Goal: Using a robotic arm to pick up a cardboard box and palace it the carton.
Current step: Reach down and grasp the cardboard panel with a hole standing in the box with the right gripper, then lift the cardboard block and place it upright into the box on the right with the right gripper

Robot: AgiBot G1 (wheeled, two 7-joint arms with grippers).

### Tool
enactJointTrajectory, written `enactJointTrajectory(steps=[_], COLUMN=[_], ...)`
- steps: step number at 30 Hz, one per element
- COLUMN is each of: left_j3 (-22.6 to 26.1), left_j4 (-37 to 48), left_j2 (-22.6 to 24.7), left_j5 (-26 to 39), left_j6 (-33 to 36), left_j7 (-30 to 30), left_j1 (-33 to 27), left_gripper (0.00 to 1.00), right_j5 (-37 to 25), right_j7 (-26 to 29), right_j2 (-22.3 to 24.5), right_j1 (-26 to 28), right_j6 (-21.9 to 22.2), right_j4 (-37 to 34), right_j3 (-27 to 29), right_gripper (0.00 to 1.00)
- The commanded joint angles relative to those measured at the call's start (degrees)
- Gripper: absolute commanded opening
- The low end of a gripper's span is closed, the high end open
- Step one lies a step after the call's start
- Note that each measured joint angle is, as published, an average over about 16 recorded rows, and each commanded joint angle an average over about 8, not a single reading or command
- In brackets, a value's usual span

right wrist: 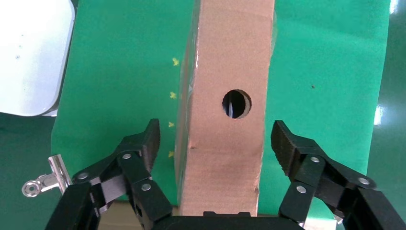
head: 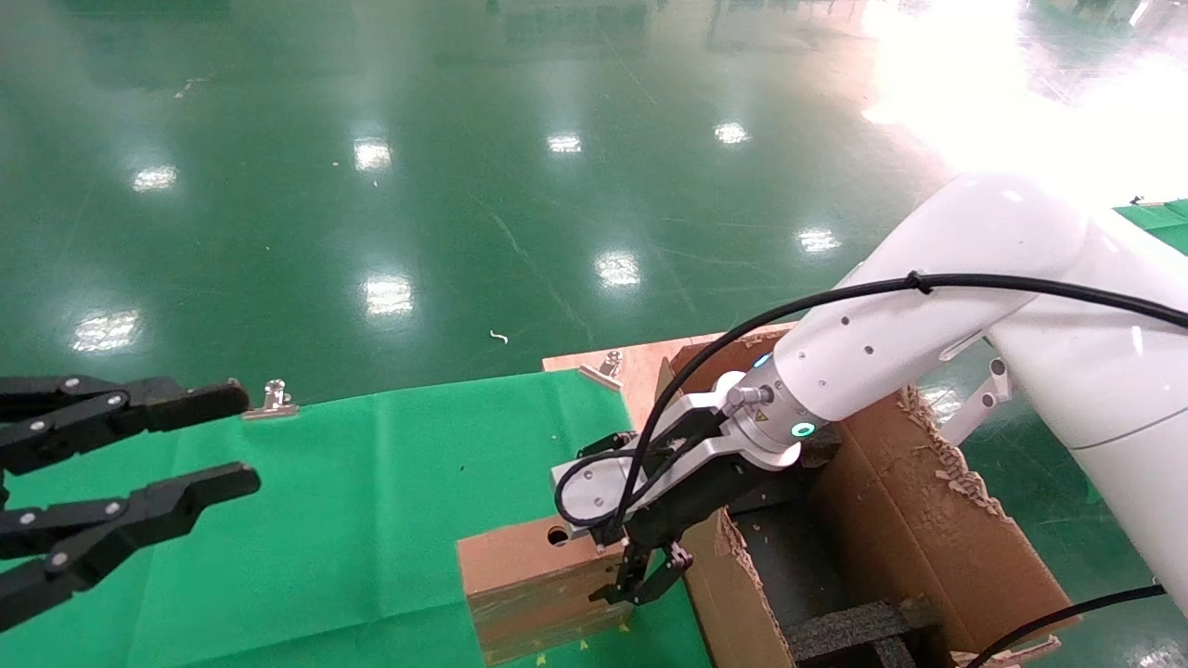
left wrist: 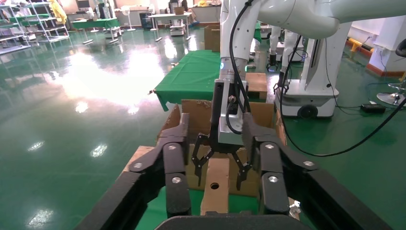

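Observation:
The small cardboard box stands on its long edge on the green cloth, close against the carton's near wall, with a round hole in its top face. The white robotic arm reaches down from the right. Its right gripper is open and straddles the box end nearest the carton; in the right wrist view the fingers stand clear of both sides of the box. The large carton with ragged flaps and black foam stands at the right. My left gripper is open and empty at the far left.
The green cloth covers the table and is held by metal clips. A bare wooden board shows at the table's far corner. Glossy green floor lies beyond the table edge. The left wrist view shows the box and the right gripper end-on.

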Motion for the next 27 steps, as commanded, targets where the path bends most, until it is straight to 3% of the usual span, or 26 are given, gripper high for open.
enactJointTrajectory(steps=[1, 20, 27], left_j3=[0.0, 0.0, 0.0], left_j4=[0.0, 0.0, 0.0], left_j2=[0.0, 0.0, 0.0], left_j5=[0.0, 0.0, 0.0], left_j6=[0.0, 0.0, 0.0], left_j7=[0.0, 0.0, 0.0], left_j1=[0.0, 0.0, 0.0], left_gripper=[1.0, 1.0, 1.0], right_j5=[0.0, 0.4, 3.1], right_j7=[0.0, 0.0, -1.4], right_j2=[0.0, 0.2, 1.2], right_j1=[-0.1, 0.0, 4.5], right_j6=[0.0, 0.1, -0.5], right_j4=[0.0, 0.0, -2.3], right_j3=[0.1, 0.3, 0.8], right_gripper=[0.0, 0.0, 0.0])
